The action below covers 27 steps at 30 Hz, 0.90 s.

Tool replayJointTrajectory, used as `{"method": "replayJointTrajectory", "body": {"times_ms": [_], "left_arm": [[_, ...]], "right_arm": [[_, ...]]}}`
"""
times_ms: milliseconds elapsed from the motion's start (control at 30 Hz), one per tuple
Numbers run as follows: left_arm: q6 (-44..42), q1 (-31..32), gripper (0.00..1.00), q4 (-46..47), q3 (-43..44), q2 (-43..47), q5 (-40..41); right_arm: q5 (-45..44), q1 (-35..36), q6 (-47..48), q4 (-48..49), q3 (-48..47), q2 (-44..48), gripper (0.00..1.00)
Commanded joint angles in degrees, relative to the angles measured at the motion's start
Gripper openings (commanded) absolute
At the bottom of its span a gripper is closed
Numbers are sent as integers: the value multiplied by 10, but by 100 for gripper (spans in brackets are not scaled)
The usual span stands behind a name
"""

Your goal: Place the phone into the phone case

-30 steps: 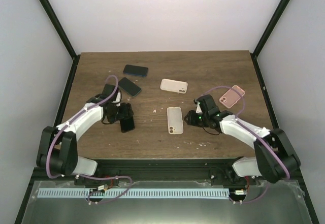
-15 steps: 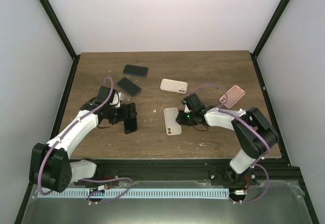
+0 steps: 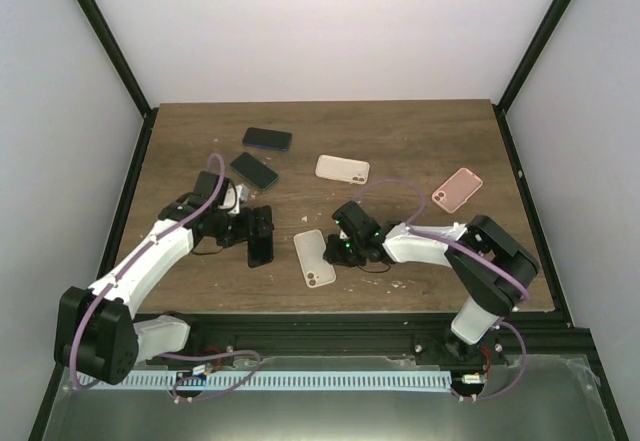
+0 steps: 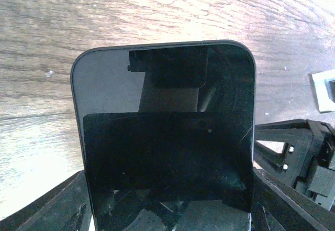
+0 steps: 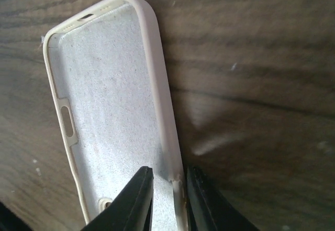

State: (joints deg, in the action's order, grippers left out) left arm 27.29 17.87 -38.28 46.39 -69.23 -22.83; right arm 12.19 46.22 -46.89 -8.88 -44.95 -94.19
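A black phone [image 4: 167,126] stands screen-up between the jaws of my left gripper [image 4: 170,210], which is shut on its sides. From above, the phone [image 3: 261,238] sits just over the table at left of centre, with the left gripper [image 3: 255,231] around it. The cream phone case [image 5: 104,95] lies open side up on the wood. My right gripper [image 5: 170,189] is part open around its right side wall, one finger inside and one outside. In the top view the case [image 3: 314,257] lies right of the phone, with the right gripper [image 3: 338,249] at its right edge.
Two dark phones [image 3: 267,139] [image 3: 255,170] lie at the back left. A cream case [image 3: 342,168] lies behind the centre and a pink one [image 3: 457,189] at the right. Black frame posts border the table's sides.
My right gripper has narrowed on the case's wall and slid the case leftward and nearer. The left gripper has carried the black phone a little to the right.
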Motion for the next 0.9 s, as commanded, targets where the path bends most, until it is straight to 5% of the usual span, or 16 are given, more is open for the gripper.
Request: {"method": "replayJointTrajectory", "body": {"times_ms": [0, 533, 700, 867], "left_arm": [[21, 21, 57, 26, 2, 13, -22], [112, 162, 56, 97, 1, -42, 15], [141, 212, 55, 126, 13, -73, 47], [184, 231, 55, 147, 12, -85, 62]], "right_arm": [[34, 25, -86, 34, 21, 19, 21], [84, 50, -107, 102, 113, 97, 24], [-30, 49, -90, 61, 162, 175, 25], [5, 50, -55, 131, 218, 319, 37]]}}
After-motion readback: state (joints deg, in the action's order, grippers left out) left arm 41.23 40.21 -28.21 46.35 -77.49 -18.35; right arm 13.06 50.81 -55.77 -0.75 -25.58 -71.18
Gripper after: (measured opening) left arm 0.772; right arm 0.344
